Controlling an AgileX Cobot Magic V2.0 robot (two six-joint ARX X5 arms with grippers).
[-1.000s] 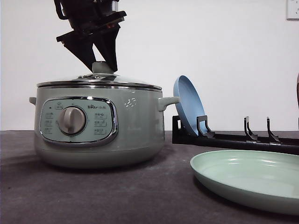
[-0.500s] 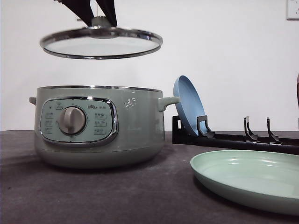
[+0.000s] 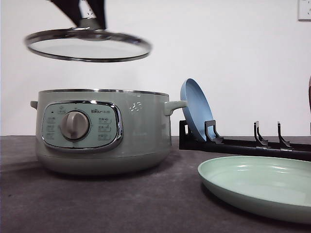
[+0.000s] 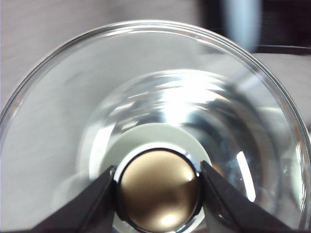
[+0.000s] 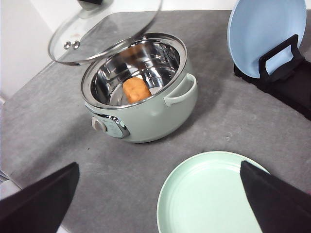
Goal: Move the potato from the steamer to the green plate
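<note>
The pale green steamer (image 3: 136,131) stands uncovered on the dark table at the left. In the right wrist view the orange-brown potato (image 5: 136,90) lies on the bottom of the steamer's (image 5: 160,114) steel pot. My left gripper (image 3: 90,13) is shut on the knob (image 4: 158,189) of the glass lid (image 3: 87,46), which it holds tilted above the steamer and a little to its left. The lid (image 5: 104,34) still overhangs the pot's far rim. The green plate (image 3: 257,187) lies flat at the front right. My right gripper (image 5: 159,165) hangs open, high over the green plate's (image 5: 214,204) near side.
A blue plate (image 3: 196,109) leans upright in a black dish rack (image 3: 252,143) behind the green plate, right of the steamer's handle (image 3: 175,106). Bare grey table (image 5: 228,121) lies between the steamer and the green plate.
The left gripper has lifted the lid off the steamer, then carried it leftward and tilted it. The pot now stands uncovered.
</note>
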